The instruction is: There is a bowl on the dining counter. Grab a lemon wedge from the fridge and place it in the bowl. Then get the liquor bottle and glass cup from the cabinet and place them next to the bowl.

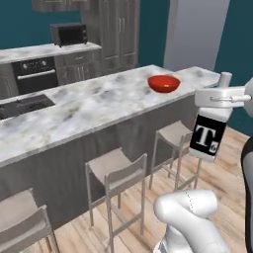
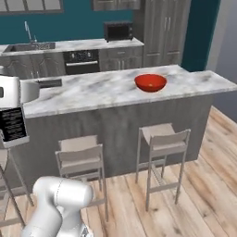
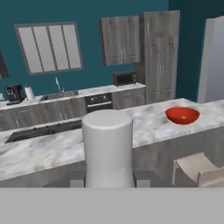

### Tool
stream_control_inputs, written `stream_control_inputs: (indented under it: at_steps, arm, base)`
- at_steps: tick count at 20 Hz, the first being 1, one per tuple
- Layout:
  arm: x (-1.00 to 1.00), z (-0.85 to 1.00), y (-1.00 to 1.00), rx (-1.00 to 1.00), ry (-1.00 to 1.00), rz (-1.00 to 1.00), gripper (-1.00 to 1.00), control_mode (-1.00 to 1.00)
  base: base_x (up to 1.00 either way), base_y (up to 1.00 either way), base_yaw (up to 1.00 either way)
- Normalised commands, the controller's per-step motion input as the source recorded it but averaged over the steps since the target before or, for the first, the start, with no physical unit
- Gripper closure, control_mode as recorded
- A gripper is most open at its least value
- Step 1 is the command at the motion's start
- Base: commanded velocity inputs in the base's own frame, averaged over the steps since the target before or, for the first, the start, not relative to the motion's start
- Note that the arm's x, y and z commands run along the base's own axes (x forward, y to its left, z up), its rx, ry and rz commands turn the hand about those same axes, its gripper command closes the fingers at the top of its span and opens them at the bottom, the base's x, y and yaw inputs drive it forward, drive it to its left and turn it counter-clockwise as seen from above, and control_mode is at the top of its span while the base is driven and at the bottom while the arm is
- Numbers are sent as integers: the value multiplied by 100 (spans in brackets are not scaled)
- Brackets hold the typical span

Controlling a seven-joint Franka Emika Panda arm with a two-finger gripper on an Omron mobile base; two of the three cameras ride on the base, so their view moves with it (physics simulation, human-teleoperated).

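My gripper [image 1: 218, 98] is shut on the liquor bottle [image 1: 208, 136], a pale bottle with a black label and a white "T", held in the air in front of the stools. In the right base view the liquor bottle [image 2: 12, 124] hangs below the gripper [image 2: 10, 91] at the far left. Looking along the hand, the bottle [image 3: 108, 144] stands upright between the gripper [image 3: 108, 181] fingers. The red bowl [image 1: 164, 83] [image 2: 150, 82] [image 3: 182, 115] rests on the dining counter [image 1: 89, 106] [image 2: 97, 91] [image 3: 39, 153], well beyond the bottle. The lemon wedge and glass cup are out of view.
Pale stools [image 1: 117, 170] [image 2: 163, 135] line the near side of the counter. The flat grey fridge [image 1: 195, 32] [image 3: 212, 61] stands behind its right end. Tall grey wood-grain cupboards [image 1: 118, 29], an oven [image 1: 33, 73] and a microwave [image 1: 69, 33] fill the back wall.
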Motion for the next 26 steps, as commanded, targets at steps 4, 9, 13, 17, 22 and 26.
stream_control_inputs:
  at_steps: [4,9,13,17,22,26]
  arm:
    - [0,0,0,0,0,0,100,100]
    - [0,0,0,0,0,0,100,100]
    - [0,0,0,0,0,0,100,100]
    - [0,0,0,0,0,0,100,100]
    - [0,0,0,0,0,0,100,100]
    - [0,0,0,0,0,0,100,100]
  base:
    - [76,-64,28]
    - [79,-58,26]
    - [83,-49,24]
    - [76,-54,24]
    - [72,-53,25]
    - [73,-49,26]
